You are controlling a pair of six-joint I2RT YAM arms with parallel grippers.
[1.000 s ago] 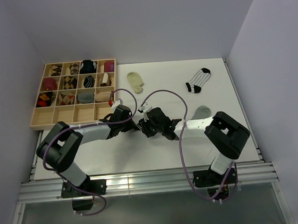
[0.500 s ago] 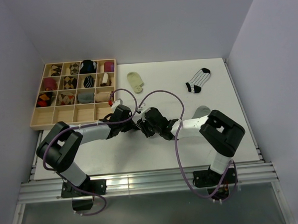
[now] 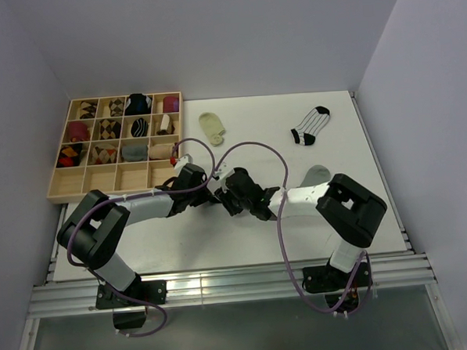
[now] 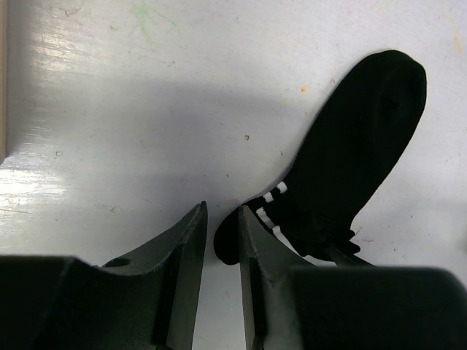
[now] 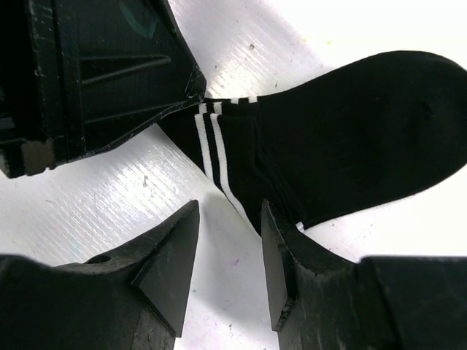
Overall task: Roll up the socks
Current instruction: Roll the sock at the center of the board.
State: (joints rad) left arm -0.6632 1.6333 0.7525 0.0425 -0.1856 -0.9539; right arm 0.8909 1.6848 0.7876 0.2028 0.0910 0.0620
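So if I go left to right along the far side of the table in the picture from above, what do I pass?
wooden box of rolled socks → pale cream sock → white sock with black stripes

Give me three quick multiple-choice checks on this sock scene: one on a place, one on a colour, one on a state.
1. Where is the black sock?
A in a bucket
B on the white table
C on the floor

2. What colour is the loose sock at the far side, left of the striped sock?
A cream
B red
C blue

3. What state is the black sock in?
A rolled into a ball
B lying flat, unrolled
C tied in a knot

Answers:
1. B, both wrist views show it on the table surface.
2. A, the cream sock lies there in the top view.
3. B, its foot lies spread out and only the banded cuff is folded over.
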